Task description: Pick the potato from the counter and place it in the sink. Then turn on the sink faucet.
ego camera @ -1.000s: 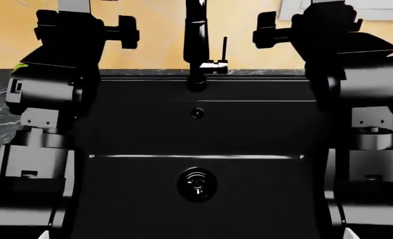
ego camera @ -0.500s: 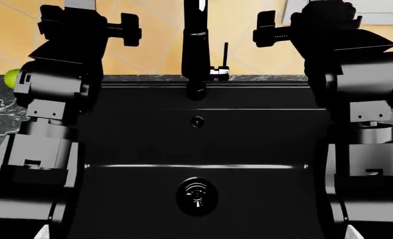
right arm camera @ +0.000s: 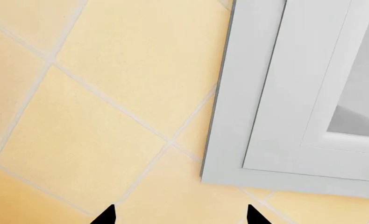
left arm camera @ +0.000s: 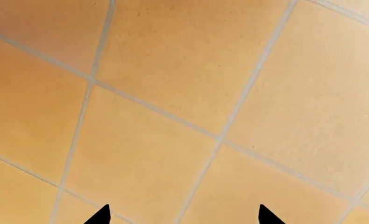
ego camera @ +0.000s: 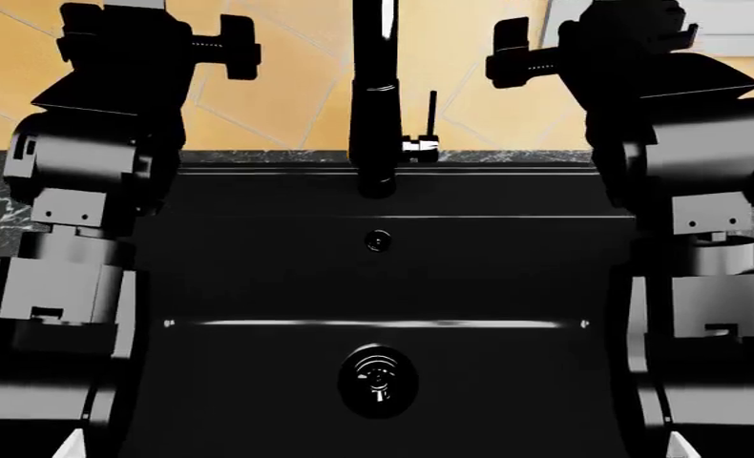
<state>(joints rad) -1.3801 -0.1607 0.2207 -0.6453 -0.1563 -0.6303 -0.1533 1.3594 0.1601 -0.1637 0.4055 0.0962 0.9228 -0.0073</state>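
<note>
Black sink (ego camera: 377, 277) fills the head view with its faucet (ego camera: 374, 95) at twelve o'clock, no potato visible anywhere, and both grippers (left arm camera: 183, 215) (right arm camera: 179, 215) spread and empty, raised toward the tiled wall, apparently to keep the view clear.

Even, soft, bright light fills all three renders, sharp edge to edge with no blur. The tiled wall (left arm camera: 172, 93) glows warm and shadowless. The sink (ego camera: 377, 277) is near-black, detail lost, with thin white glints on its ledges and the faucet (ego camera: 374, 95).
</note>
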